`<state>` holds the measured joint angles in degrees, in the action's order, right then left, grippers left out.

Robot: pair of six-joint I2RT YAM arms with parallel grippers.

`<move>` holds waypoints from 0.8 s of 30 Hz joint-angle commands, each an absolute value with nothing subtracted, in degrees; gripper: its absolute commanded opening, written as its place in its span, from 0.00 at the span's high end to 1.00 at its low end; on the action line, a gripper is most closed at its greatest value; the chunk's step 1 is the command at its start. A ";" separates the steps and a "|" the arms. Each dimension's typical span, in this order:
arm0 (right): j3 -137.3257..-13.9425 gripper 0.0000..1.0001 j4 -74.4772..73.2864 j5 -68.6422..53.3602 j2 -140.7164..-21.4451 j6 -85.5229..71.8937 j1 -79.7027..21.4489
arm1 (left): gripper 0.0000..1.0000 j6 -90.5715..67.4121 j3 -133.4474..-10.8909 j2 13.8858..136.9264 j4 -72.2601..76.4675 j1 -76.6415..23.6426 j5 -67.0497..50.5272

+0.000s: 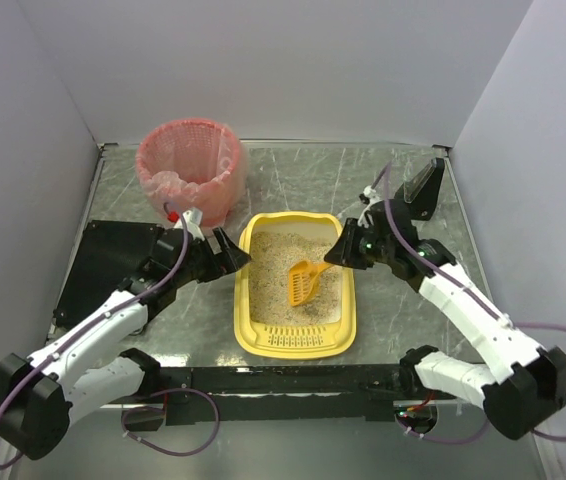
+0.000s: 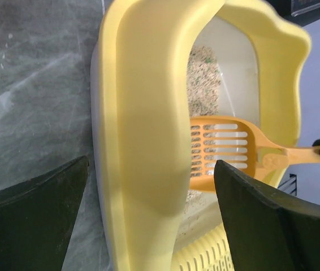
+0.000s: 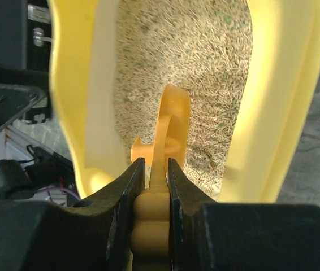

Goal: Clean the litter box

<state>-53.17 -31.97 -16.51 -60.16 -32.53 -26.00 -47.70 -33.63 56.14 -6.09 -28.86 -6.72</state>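
Observation:
The yellow litter box (image 1: pixel 293 343) lies mid-table, filled with beige litter (image 1: pixel 281 262), slotted lip at the near end. My left gripper (image 1: pixel 231 256) is open and straddles the box's left rim (image 2: pixel 148 113), one finger outside (image 2: pixel 30 220) and one inside (image 2: pixel 273 226); I cannot tell whether either touches it. My right gripper (image 1: pixel 343 252) is shut on the handle of the small orange slotted scoop (image 1: pixel 305 281). It holds the scoop blade just over the litter inside the box. The scoop also shows in the left wrist view (image 2: pixel 222 149) and the right wrist view (image 3: pixel 171 118), held between my right gripper (image 3: pixel 154 169).
A pink-lined round basket (image 1: pixel 191 165) stands at the back left, close behind my left arm. A black mat (image 1: pixel 113 255) lies at the left. A black stand (image 1: pixel 425 185) sits at the back right. White walls close in three sides.

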 commanded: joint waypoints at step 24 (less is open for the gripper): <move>-25.32 1.00 31.45 -17.84 -72.95 -58.70 -33.93 | 0.03 -53.17 -35.59 68.91 1.32 -35.77 -10.03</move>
